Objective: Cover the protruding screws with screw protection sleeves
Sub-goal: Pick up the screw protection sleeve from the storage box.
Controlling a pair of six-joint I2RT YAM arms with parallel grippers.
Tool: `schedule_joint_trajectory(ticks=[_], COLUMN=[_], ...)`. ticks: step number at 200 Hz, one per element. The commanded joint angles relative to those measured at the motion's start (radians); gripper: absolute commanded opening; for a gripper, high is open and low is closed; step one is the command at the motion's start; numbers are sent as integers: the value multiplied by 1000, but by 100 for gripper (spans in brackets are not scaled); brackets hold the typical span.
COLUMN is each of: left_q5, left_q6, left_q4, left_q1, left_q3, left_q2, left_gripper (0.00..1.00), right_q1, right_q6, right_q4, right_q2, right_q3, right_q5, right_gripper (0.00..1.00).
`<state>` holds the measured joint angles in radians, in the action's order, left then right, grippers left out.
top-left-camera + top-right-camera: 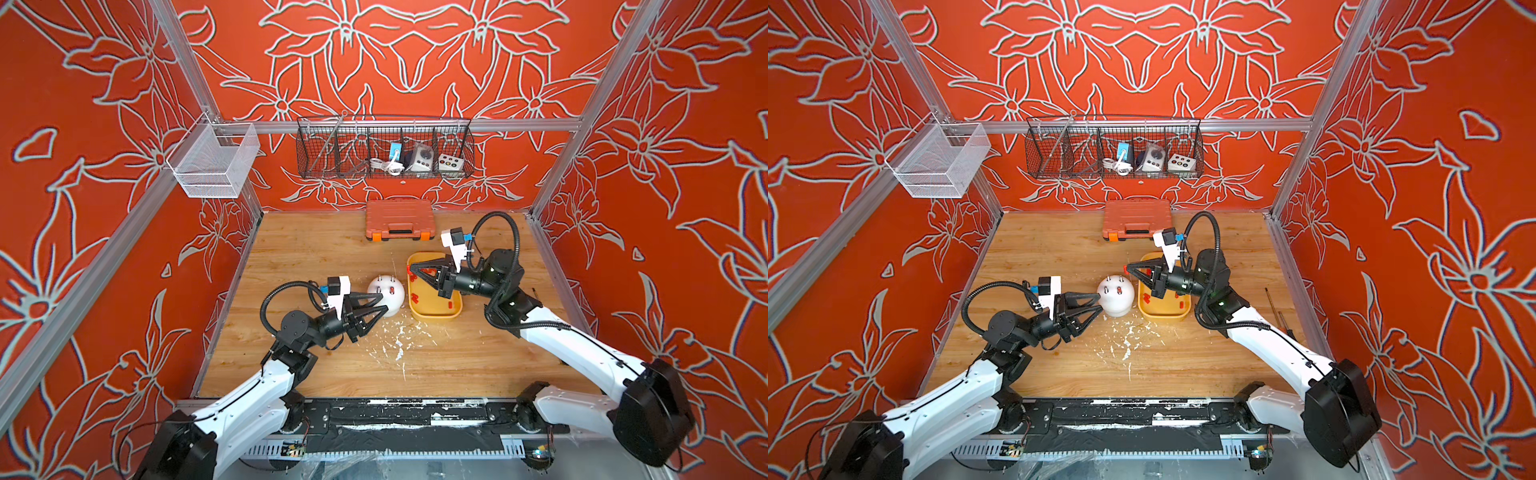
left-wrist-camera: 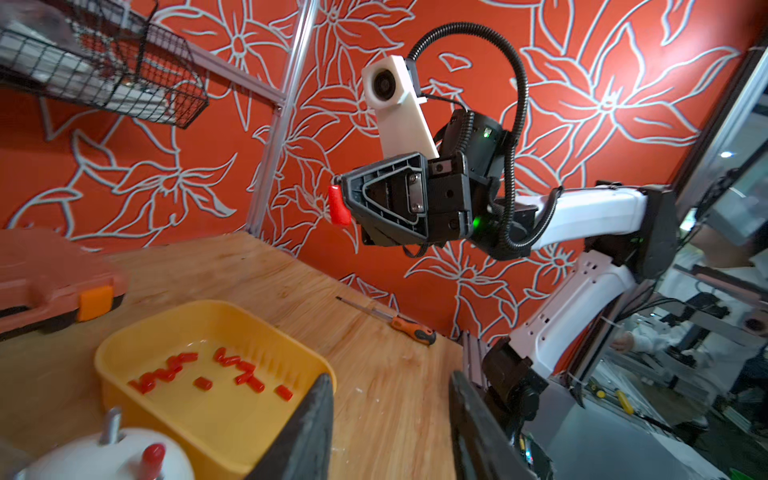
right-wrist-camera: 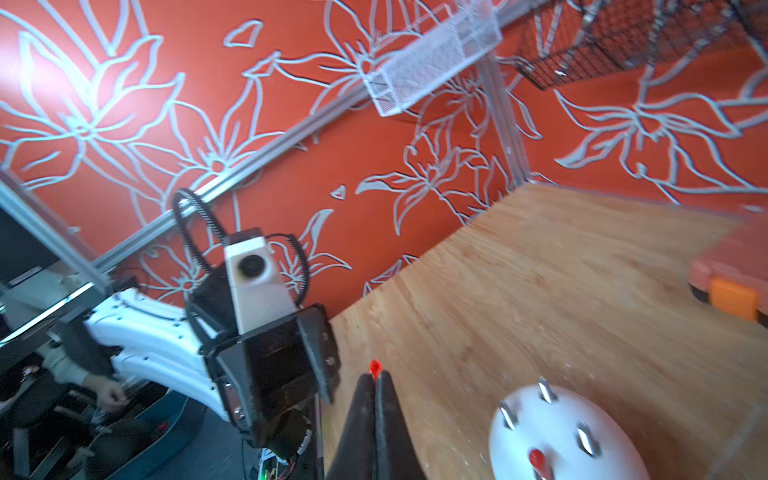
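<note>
- Wooden bench (image 1: 353, 374) inside a cell with orange-red walls patterned with flowers. Two black-and-white robot arms reach in from its front edge.
- White dome (image 1: 395, 301) sits near the middle of the bench, a little toward the left edge. Three bare grey screws (image 3: 546, 390) stand upright out of its top. A fourth post beside them wears a red cap (image 3: 537, 459).
- Yellow tray (image 1: 434, 318) stands just beside the dome, on the side facing the right edge. Loose sleeves (image 2: 232, 365), small red tubes, lie scattered across its floor.
- Right gripper (image 1: 409, 272) hangs above the tray corner nearest the dome. Its claw is pressed together on one red sleeve (image 2: 338, 205), which pokes out past the fingertips. That sleeve is in the air, apart from the dome and not on any screw.
- Left gripper (image 1: 384, 302) hangs well above the dome's side facing the left edge. Its claw stands apart, with nothing between the fingers (image 2: 311, 424). The tips do not touch the dome.
- Orange tool case (image 1: 399, 218) lies closed at the middle of the back edge.
- Screwdriver (image 2: 399, 322) with an orange handle lies along the right edge.
- White flecks (image 1: 399, 338) speckle the wood between the dome and the front edge.
</note>
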<state>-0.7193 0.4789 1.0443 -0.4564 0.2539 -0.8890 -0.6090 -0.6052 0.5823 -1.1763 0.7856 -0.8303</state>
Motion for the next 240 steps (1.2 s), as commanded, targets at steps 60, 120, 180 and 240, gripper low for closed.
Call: schedule_joint_trajectory(ticks=[60, 120, 180, 240], left_q5=[-142, -107, -96, -75], left_q6=[-38, -99, -119, -148], left_q4=[143, 138, 126, 96], left_q1=[-39, -65, -67, -68], left_q3=[124, 143, 148, 139], left_q2=[-25, -57, -53, -34], left_gripper=[45, 45, 42, 22], right_q1=[-107, -155, -195, -207], right_q6=[-16, -22, -9, 16], right_q4=[176, 195, 195, 161], right_q2=[21, 3, -9, -4], right_q3=[-13, -2, -6, -8], right_q5=[-86, -83, -76, -71], right_gripper=[0, 0, 0, 0])
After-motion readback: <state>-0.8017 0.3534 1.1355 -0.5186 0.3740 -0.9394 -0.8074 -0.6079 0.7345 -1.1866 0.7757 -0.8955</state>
